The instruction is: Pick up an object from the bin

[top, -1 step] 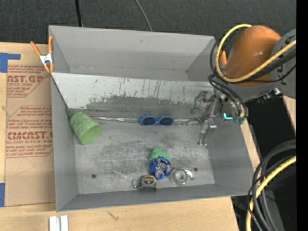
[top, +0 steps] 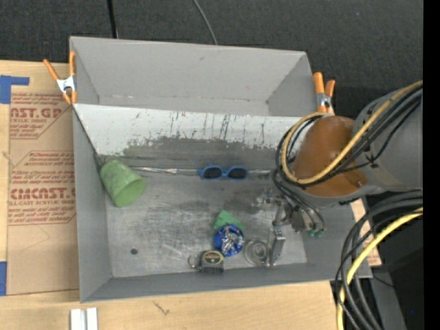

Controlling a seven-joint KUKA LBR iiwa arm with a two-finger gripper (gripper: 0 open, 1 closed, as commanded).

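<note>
Much of the tool [top: 274, 251] is lost to you under the arm's rounded orange cover [top: 328, 158] and its looping black and yellow cables [top: 364, 143], and against the scuffed grey metal you cannot tell whether it is open or closed, nor whether it grips anything. What you can see of it is a thin metal piece low in the front right corner of the bin [top: 206, 67], just beside a small clear round piece [top: 257, 251] whose outline blends into the floor, so its exact shape is hard to make out. Left of that lies a small round blue dish holding shiny, silvery metal bits, and touching its upper edge a small green scrap [top: 224, 219]. Near the front wall sits a dark round item with yellow on it [top: 211, 260]; what it is you cannot tell. Further back, blue plastic sunglasses [top: 223, 173] lie flat at the foot of the sloped rear wall, and well apart at the left a matte green cup [top: 121, 182] lies on its side.
</note>
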